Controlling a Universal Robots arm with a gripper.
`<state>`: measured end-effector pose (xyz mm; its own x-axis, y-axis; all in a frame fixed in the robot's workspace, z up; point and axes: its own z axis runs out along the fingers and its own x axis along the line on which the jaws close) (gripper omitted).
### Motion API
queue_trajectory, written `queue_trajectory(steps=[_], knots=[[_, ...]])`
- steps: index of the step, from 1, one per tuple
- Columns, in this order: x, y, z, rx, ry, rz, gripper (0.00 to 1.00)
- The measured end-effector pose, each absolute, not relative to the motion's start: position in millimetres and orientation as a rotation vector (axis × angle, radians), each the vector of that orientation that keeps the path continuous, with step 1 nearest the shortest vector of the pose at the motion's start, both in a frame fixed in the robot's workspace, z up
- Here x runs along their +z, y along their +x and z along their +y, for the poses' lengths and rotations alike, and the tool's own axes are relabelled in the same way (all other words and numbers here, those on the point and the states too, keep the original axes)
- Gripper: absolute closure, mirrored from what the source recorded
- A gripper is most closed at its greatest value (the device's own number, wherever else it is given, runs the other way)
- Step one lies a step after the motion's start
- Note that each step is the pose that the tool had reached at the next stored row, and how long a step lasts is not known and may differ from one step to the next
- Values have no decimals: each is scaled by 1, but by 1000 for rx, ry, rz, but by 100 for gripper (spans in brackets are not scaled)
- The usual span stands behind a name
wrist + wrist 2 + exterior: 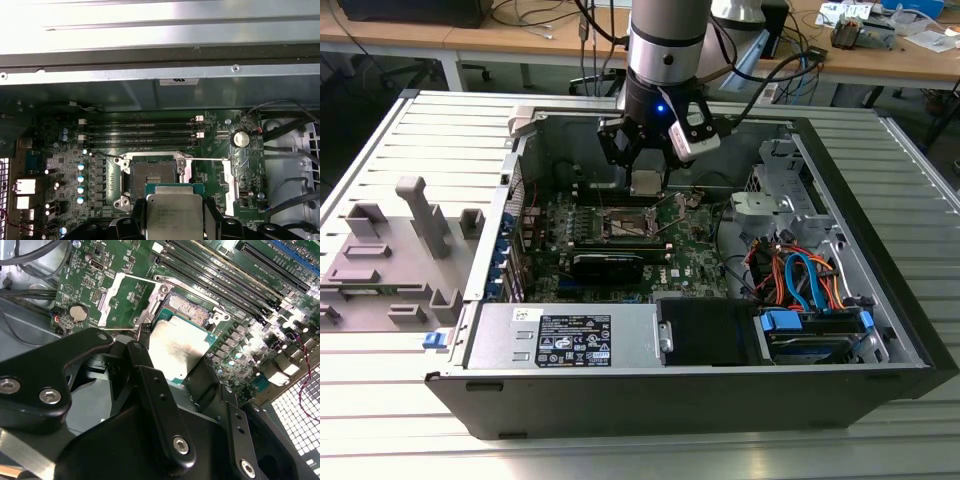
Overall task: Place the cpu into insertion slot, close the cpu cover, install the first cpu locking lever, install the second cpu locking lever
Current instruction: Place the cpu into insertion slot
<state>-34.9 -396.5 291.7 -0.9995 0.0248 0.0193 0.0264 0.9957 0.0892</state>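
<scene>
cpu (pixel 647 184) is clamped in my gripper (pixel 648 178) in the exterior view, hanging over the motherboard (pixel 690 250), near the insertion slot (pixel 625 222) but apart from it. Second wrist view: fingers (pixel 145 365) pinch two opposite edges, chip flat, silvery top up, cpu cover (pixel 125 297) flipped open beside the slot. First wrist view: bare slot lies straight ahead of the chip, sides parallel.

Robotics lab or electronics workshop: open PC case (pixel 720 395) on slatted alu table (pixel 380 400), wooden benches (pixel 920 62) behind w/ cables (pixel 535 15) & gear, grey jig (pixel 390 255) beside the case, robot arm (pixel 667 40) above it.
</scene>
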Motion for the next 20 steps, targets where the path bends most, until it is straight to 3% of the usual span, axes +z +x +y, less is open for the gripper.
queue_trajectory(steps=[20], knots=[[285,-35,-398,-140,-40,-3120,45]])
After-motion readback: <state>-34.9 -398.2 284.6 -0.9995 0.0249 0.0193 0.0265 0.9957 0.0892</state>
